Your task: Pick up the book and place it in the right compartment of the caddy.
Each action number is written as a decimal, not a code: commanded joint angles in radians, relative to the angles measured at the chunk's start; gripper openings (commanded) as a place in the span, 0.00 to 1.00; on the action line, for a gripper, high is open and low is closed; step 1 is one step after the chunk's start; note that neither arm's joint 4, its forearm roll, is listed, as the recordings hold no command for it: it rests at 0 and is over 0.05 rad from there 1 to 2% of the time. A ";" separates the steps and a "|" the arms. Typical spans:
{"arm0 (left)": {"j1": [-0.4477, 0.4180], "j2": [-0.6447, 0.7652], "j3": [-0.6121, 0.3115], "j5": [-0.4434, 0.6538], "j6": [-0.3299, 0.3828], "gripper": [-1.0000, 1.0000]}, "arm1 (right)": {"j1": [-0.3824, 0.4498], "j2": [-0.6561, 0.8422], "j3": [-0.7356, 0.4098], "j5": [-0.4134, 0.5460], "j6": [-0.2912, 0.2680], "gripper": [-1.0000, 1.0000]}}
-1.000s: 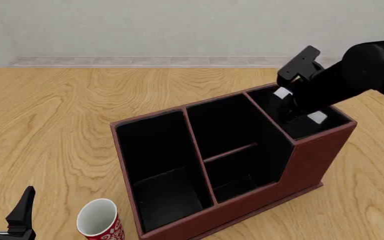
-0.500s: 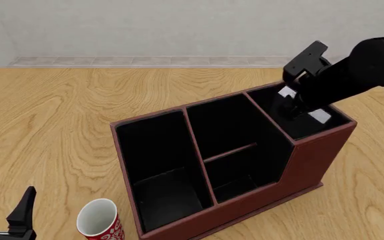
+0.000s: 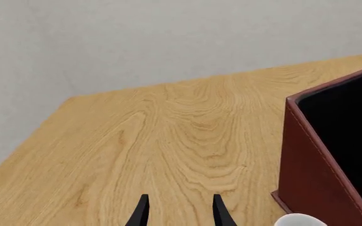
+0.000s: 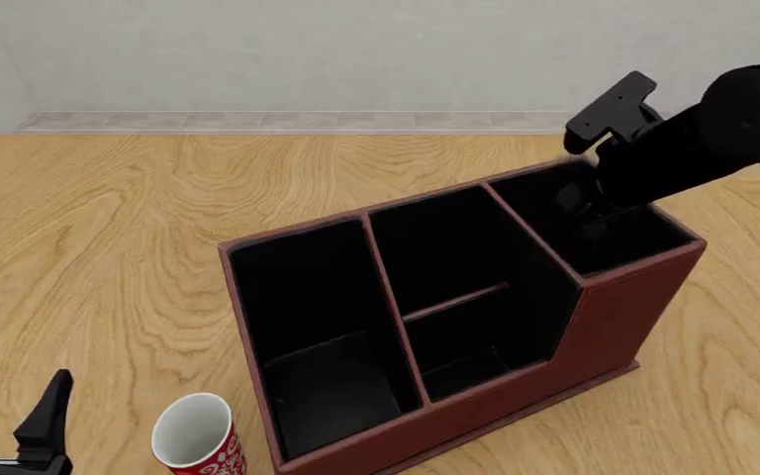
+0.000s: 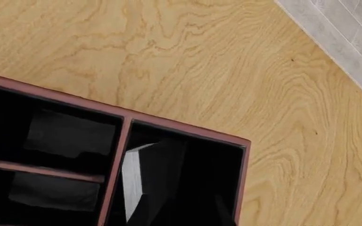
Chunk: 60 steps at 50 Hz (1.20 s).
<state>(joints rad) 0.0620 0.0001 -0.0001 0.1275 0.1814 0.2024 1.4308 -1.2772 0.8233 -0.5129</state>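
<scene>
The right claw [image 4: 589,203] hangs over the caddy's [image 4: 605,327] right compartment [image 4: 617,237], its arm reaching in from the front view's right. Its tips merge with the black lining, but the right wrist view shows them at its bottom edge, standing apart.

That wrist view looks down into the compartment, and there the book [image 5: 152,176] sits inside it, leaning at a tilt, white page edge facing the wall shared with the middle section. In the front view the book cannot be made out against the dark interior.

The left claw [image 3: 179,214] rests low near the surface [image 4: 116,228] at the front-left corner, well apart from the caddy's tall end. Its two fingers [image 3: 141,214] stand apart with bare wood between them, holding nothing.

The caddy lies at an angle on the surface: a wide undivided section on the left, a middle one split by a low divider [image 4: 457,300], and the tall-walled compartment on the right.

A red-and-white cup [image 4: 198,435] stands upright just beside the caddy's near left corner, between it and the left claw.
</scene>
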 commanded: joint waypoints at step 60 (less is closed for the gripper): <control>0.001 0.000 0.000 -0.025 0.015 1.00 | 0.102 -0.603 0.194 0.078 0.027 1.00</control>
<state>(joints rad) 0.0586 0.0001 -0.0003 0.1100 0.1922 0.2881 0.9513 -1.1792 0.9346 -0.5202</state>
